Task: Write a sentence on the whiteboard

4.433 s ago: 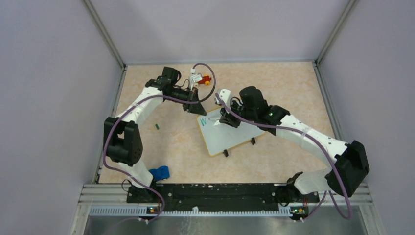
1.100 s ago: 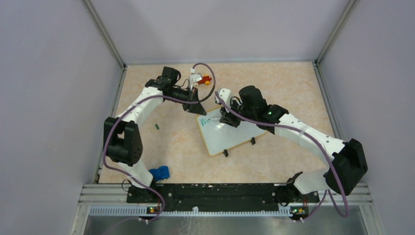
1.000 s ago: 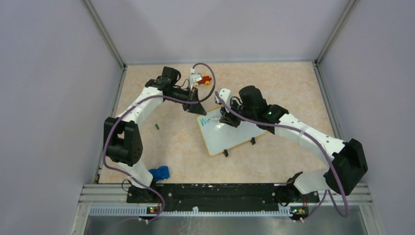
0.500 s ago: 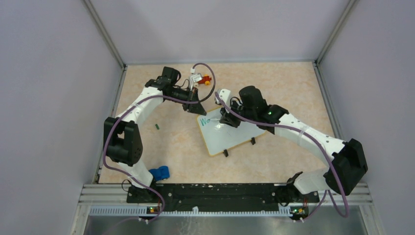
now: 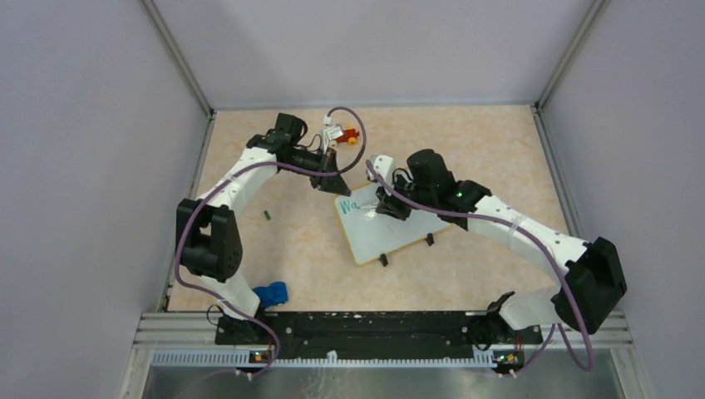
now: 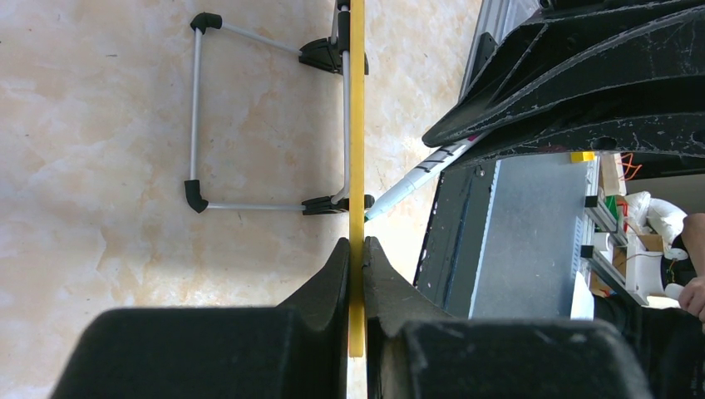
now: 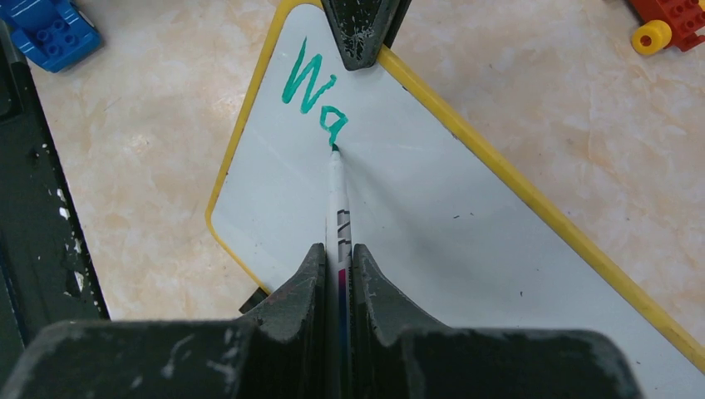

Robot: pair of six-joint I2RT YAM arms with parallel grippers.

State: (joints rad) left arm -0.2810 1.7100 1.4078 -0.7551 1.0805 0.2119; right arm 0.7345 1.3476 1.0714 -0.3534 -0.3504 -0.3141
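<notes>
- The right gripper (image 7: 338, 249) is clenched on a thin white marker (image 7: 337, 191). The marker sticks straight out toward 12 o'clock in the wrist view, and its green tip touches the board.
- The tip rests at the foot of the second letter of the sentence (image 7: 312, 91). Only "Wa" is written, in green, near the board's top left corner.
- By my judgement the task has barely begun. One word is part-formed, and the rest of that word and all the remaining words are yet to be written. Most of the white face is bare.
- The left gripper (image 6: 356, 249) is closed tight on the yellow rim of the whiteboard (image 5: 391, 237), pinching its far corner edge-on, apparently to steady it.
- The whiteboard lies near the middle of the table, tilted with its long side running from 8 o'clock to 2 o'clock in the overhead view. Its small black feet show along the near edge.
- The table (image 5: 499, 150) has a beige, marble-patterned top.
- A small red and yellow toy (image 5: 352, 135) lies at 12 o'clock from the board, a tiny dark green piece (image 5: 268, 214) lies at 9 o'clock, and a blue toy block (image 5: 271, 293) sits at 7 o'clock, near the left arm's base.
- Plain pale lilac walls (image 5: 374, 50) with metal corner posts enclose the table on three sides.
</notes>
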